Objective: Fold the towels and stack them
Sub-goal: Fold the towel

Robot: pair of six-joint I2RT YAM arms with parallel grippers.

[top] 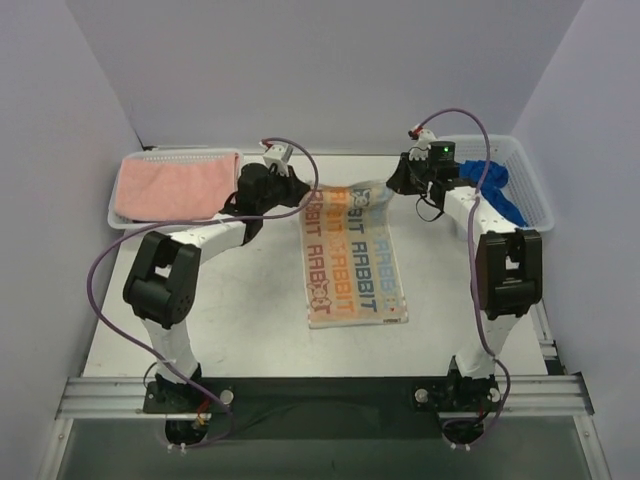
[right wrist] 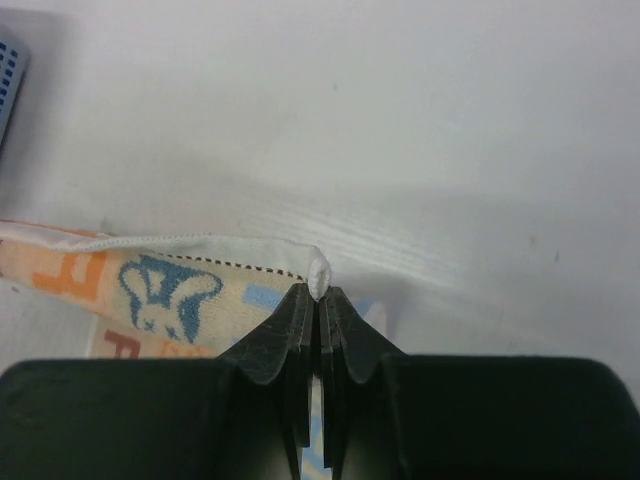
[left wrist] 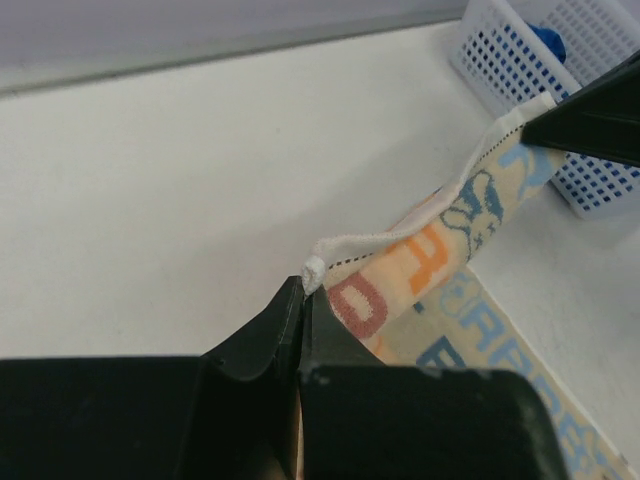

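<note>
The white RABBIT towel (top: pixel 352 262) lies lengthwise on the table's middle, its far edge lifted. My left gripper (top: pixel 305 195) is shut on its far left corner; in the left wrist view that corner pokes out of the left gripper (left wrist: pixel 306 283) and the RABBIT towel (left wrist: pixel 440 250) hangs between both grippers. My right gripper (top: pixel 392 185) is shut on the far right corner, seen at the right gripper (right wrist: pixel 318 292) with the RABBIT towel (right wrist: pixel 160 285) stretching left. A salmon-pink towel (top: pixel 175 185) lies folded in the left basket. A royal-blue towel (top: pixel 495 185) sits crumpled in the right basket.
A white mesh basket (top: pixel 115 212) stands at the back left and another basket (top: pixel 535 185) at the back right, also seen as the basket (left wrist: pixel 520 60) in the left wrist view. Purple cables loop over both arms. Grey walls close in the table.
</note>
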